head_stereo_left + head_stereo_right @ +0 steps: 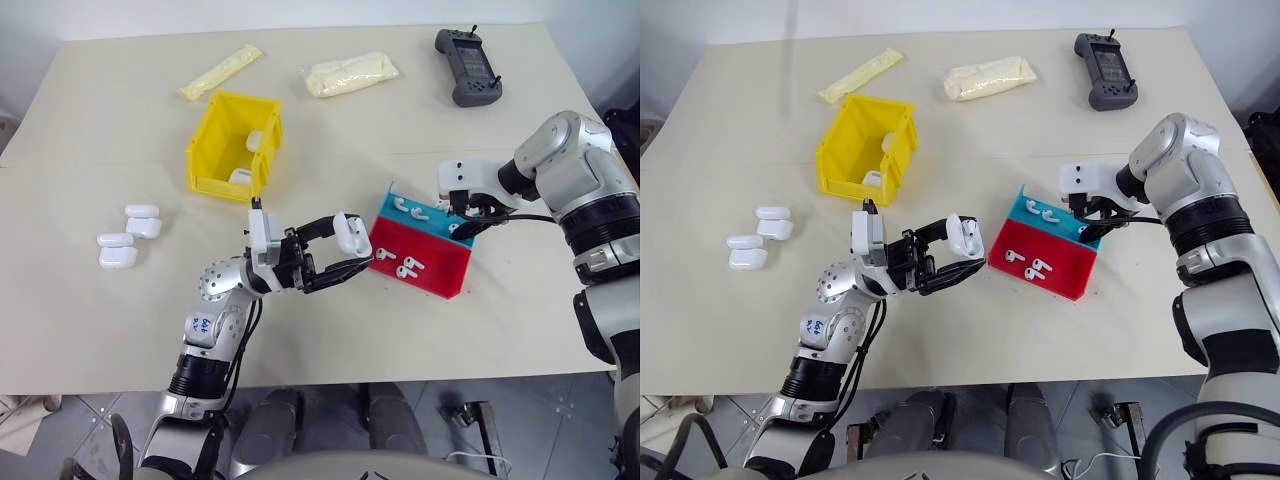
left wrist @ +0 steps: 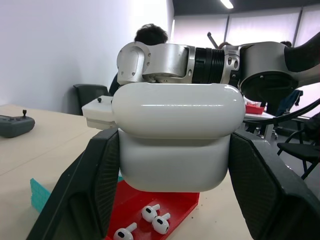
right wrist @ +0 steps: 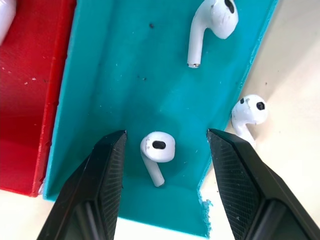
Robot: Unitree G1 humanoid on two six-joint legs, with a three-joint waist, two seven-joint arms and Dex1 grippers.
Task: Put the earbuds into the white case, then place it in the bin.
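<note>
**Left-eye view: case pinched at centre, right gripper spread over the tray**

Left-eye view puts the left gripper (image 1: 338, 250) nearest, at the table's near centre, its forearm rising from the near edge and the hand turned toward the right. Its two black fingers pinch the white case (image 1: 350, 234), lid open, holding it above the tabletop just left of the red-and-blue tray (image 1: 440, 275). In the left wrist view the case (image 2: 175, 135) sits squarely between the finger pads, one at each end.

Just right of the case, the tray's red near half carries three earbuds (image 1: 408, 266). Its blue far half holds more earbuds (image 1: 405, 209). The right gripper (image 1: 468, 218) reaches in from the right with the wrist bent steeply downward over the blue half's right end. In the right wrist view its fingers (image 3: 100, 185) stand spread, apart from one earbud (image 3: 157, 151) lying on the blue floor between them, touching neither. Another earbud (image 3: 212, 22) lies farther along the blue, and one (image 3: 248, 114) rests on the table just beside the tray's edge.

At the left, two spare cases (image 1: 128, 238) lie grouped on the table (image 1: 90, 130). Farther back, left of centre, stands the bin (image 1: 234, 143), with white pieces inside. Beyond it lie two cream packets (image 1: 350, 74), and a dark handheld controller (image 1: 467, 66) sits at the far right.
</note>
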